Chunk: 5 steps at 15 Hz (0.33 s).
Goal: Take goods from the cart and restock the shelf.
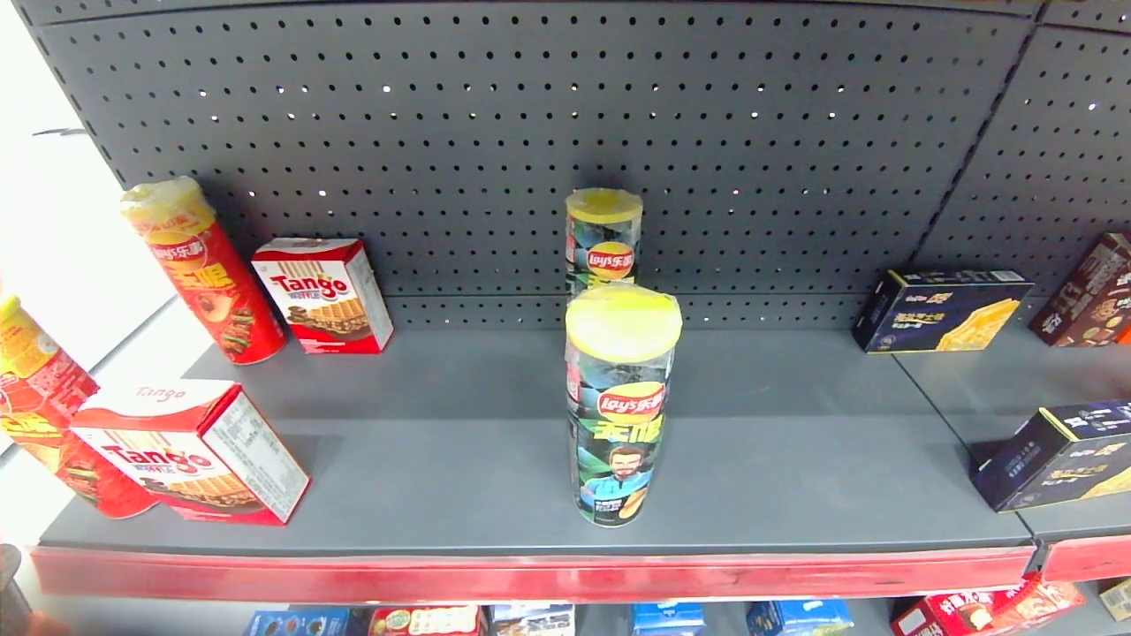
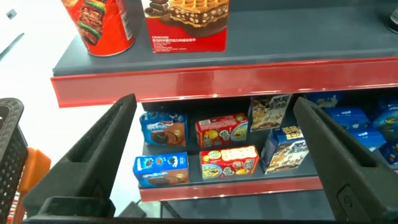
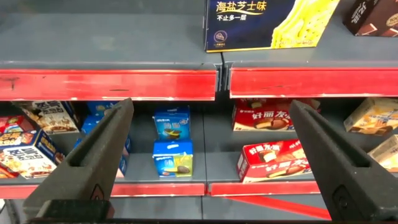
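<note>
Shelf (image 1: 495,459) of grey metal with a red front strip, partly stocked. A tall chip can (image 1: 621,406) with a yellow lid stands upright at the middle, near the front edge. A second chip can (image 1: 603,237) stands right behind it, against the pegboard back (image 1: 530,106). To the left are red cans (image 1: 205,274) and wafer boxes (image 1: 323,296); to the right sit dark blue boxes (image 1: 942,311). Bare shelf lies on either side of the middle cans.

Left gripper (image 2: 212,102) and right gripper (image 3: 211,104) both hang below this shelf, facing lower shelves of small boxes. Their fingers are spread wide and hold nothing. A black mesh wall (image 2: 9,143), probably the cart, sits beside the left gripper.

The step in hand looks like fetching the next item. It is best done by gripping the item around its middle, keeping it upright, and setting it in a bare stretch. It should land well apart from the front can, which would likely tip if brushed.
</note>
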{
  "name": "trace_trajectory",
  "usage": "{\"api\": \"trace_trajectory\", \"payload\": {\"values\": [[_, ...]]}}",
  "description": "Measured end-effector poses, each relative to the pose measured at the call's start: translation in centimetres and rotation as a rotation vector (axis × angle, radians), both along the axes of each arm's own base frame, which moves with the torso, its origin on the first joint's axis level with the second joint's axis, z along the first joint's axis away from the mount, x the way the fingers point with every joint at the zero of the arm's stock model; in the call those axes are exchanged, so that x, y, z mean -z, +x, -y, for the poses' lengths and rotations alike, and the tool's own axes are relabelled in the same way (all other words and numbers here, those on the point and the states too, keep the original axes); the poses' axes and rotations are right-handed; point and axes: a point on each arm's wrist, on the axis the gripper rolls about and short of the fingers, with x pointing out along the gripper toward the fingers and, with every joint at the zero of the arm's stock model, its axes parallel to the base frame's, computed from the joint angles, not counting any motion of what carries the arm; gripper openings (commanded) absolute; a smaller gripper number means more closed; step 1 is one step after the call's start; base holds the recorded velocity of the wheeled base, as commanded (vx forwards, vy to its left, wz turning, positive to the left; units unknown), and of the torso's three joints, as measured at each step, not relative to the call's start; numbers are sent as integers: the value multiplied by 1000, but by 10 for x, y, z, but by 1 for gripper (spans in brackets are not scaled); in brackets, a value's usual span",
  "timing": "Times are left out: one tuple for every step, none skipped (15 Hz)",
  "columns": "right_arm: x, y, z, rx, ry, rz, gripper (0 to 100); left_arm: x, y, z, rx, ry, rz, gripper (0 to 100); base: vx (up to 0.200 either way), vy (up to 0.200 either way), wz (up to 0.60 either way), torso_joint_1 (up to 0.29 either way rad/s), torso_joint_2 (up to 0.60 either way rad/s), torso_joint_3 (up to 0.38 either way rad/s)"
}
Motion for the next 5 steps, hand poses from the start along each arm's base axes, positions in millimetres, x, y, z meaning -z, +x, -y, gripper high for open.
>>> {"api": "trace_trajectory", "payload": {"values": [[0, 0, 0, 0, -1, 0, 100, 0, 0, 0, 0, 0, 0, 100, 0, 0, 0, 0, 0, 0], [0, 0, 0, -1, -1, 1, 100, 0, 0, 0, 0, 0, 0, 100, 0, 0, 0, 0, 0, 0], [0, 0, 0, -1, -1, 1, 100, 0, 0, 0, 0, 0, 0, 100, 0, 0, 0, 0, 0, 0], [0, 0, 0, -2, -3, 1, 100, 0, 0, 0, 0, 0, 0, 100, 0, 0, 0, 0, 0, 0], [0, 0, 0, -2, -3, 1, 100, 0, 0, 0, 0, 0, 0, 100, 0, 0, 0, 0, 0, 0]]}}
